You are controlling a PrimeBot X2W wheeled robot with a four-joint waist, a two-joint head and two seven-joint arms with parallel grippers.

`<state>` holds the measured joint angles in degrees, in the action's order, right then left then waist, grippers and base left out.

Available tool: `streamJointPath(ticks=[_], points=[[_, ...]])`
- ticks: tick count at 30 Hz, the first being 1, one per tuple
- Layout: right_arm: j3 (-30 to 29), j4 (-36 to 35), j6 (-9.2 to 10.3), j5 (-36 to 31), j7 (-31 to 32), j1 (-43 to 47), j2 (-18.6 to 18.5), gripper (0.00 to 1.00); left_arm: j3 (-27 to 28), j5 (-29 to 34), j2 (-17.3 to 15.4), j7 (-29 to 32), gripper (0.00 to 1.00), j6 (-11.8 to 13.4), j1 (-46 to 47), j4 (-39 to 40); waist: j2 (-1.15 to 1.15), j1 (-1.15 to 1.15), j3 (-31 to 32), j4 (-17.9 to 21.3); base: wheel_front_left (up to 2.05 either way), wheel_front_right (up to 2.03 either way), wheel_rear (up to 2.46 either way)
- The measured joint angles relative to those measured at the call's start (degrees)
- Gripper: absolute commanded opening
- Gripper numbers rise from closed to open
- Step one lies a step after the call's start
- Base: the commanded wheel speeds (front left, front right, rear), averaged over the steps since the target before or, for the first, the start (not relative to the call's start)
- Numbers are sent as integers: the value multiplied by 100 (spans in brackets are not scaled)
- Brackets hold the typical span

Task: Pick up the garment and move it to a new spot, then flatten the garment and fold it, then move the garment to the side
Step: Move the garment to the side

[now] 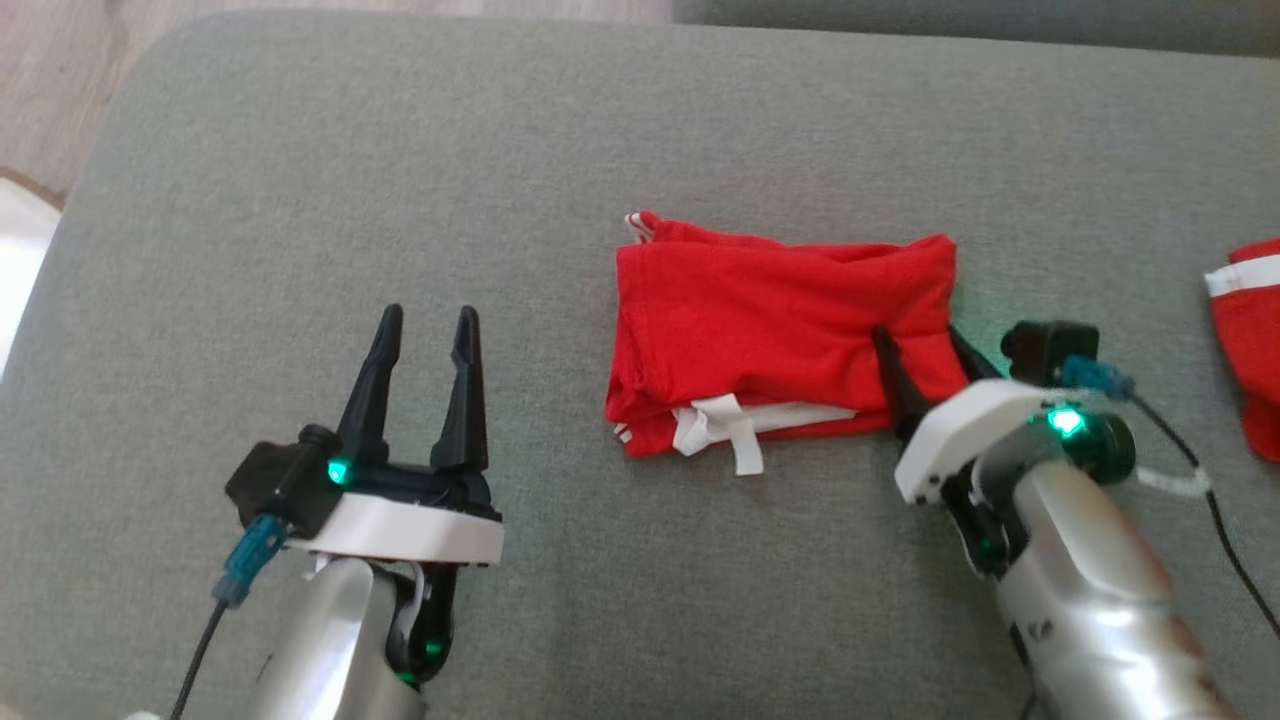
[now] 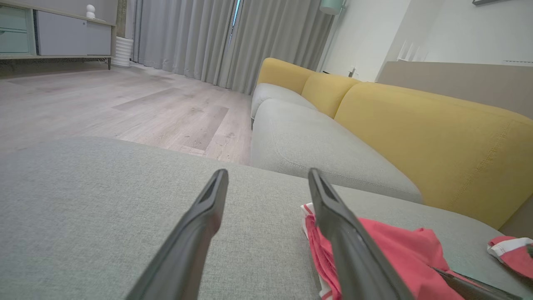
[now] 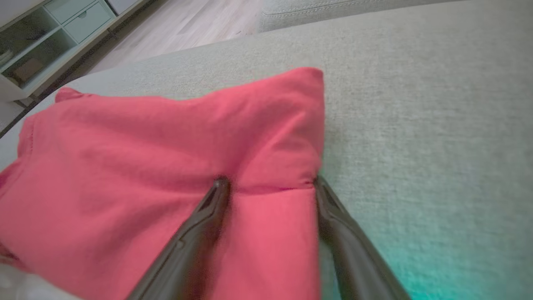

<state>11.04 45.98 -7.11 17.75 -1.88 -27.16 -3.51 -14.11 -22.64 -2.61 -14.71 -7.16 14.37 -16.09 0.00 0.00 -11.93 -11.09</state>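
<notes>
Closest to the cam, the R forearm (image 1: 1080,570) comes in from lower right, and the right gripper (image 1: 920,340) sits at the R end of the garment (image 1: 760,320). Its fingers are apart, not pinched. One tip presses on top of the red cloth and the other sits right at the cloth's edge, w/ a strip of fabric between them. The garment is red, folded into a rough rectangle of several layers, w/ white trim and a white tab poking out along the near edge. It lies flat on the grey cushion (image 1: 300,150), a bit R of centre. Over on the L side the left gripper (image 1: 428,318) is well apart from it, above bare cushion, fingers spread w/ nothing between. A second red item (image 1: 1245,330) w/ a white band lies at the far R edge, apart from the folded one. Beyond are a yellow backrest (image 2: 437,137), wood floor (image 2: 125,104) and grey curtains (image 2: 200,37).
</notes>
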Motion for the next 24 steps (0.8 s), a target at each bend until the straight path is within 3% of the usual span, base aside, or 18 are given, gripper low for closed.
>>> streamJointPath(ticks=[3,4,5,9,13,19,24], points=[[194,231,0,110,12,-277,-47,100,-41,-8,2,0,100,0,53,-2,0,0,-75,-56,0,0,0],[245,314,0,94,2,-362,-52,40,-41,-8,2,0,100,0,70,-2,0,0,-93,-62,0,0,0],[286,390,0,86,-22,-431,-53,0,-38,-8,1,0,100,0,75,-2,0,0,-106,-61,0,0,0],[412,683,0,-205,-375,-603,-21,0,-29,-7,2,0,100,0,77,-16,0,0,-115,-6,0,0,0],[447,893,0,-1025,-935,-723,-62,0,-33,-5,2,0,100,0,112,-12,0,0,-64,160,0,0,0],[367,608,0,-1762,-1159,-954,-414,0,-104,-5,2,0,100,2,254,44,0,0,8,483,0,0,0],[371,183,0,-1904,-1179,-990,-857,0,-390,-8,4,0,100,13,407,144,0,0,48,862,0,0,0]])
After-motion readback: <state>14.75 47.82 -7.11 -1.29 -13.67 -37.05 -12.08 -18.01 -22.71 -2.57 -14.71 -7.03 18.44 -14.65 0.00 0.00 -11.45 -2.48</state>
